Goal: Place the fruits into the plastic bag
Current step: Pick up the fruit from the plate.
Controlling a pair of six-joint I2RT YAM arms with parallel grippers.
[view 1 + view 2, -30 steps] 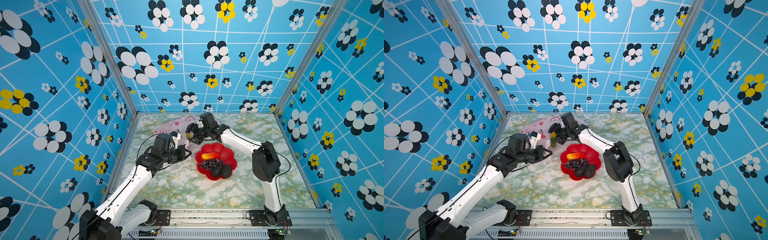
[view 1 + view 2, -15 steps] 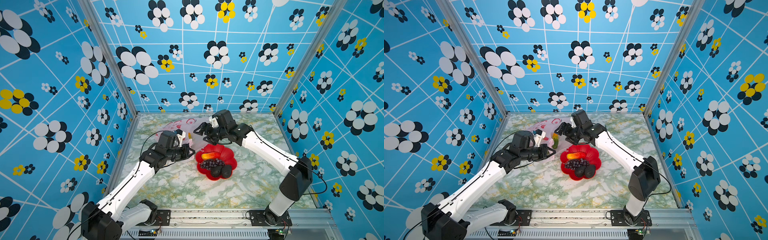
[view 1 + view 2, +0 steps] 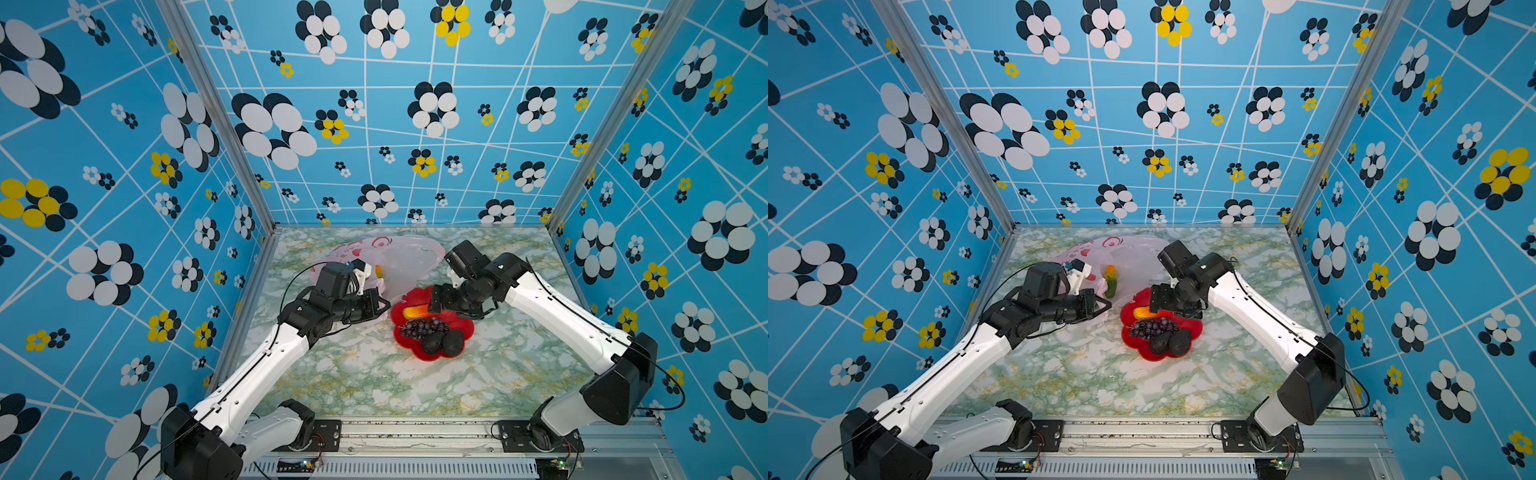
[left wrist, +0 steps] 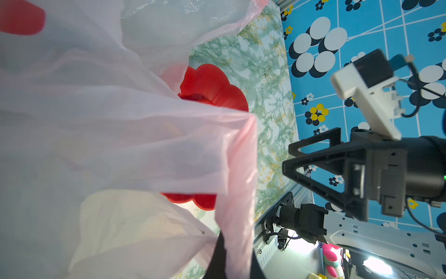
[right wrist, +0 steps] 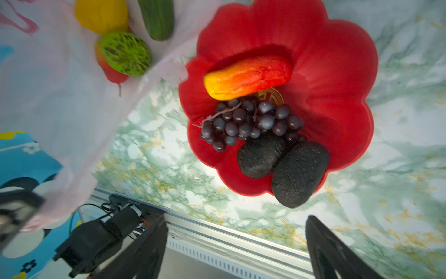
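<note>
Two blackish avocados, purple grapes, orange-red mango in red dish.

The plastic bag is thin, translucent and pale pink with red print. It lies crumpled toward the far edge of the table, left of its middle, with its mouth toward the red dish and one rim lifted. Near the mouth lie a yellow fruit, a dark green cucumber-like fruit and a green netted fruit. In the dish, just beside the bag, a red-orange mango-like fruit touches a dark purple grape bunch. A blackish avocado-like fruit and a second avocado-like fruit touch each other at the near rim.
</note>
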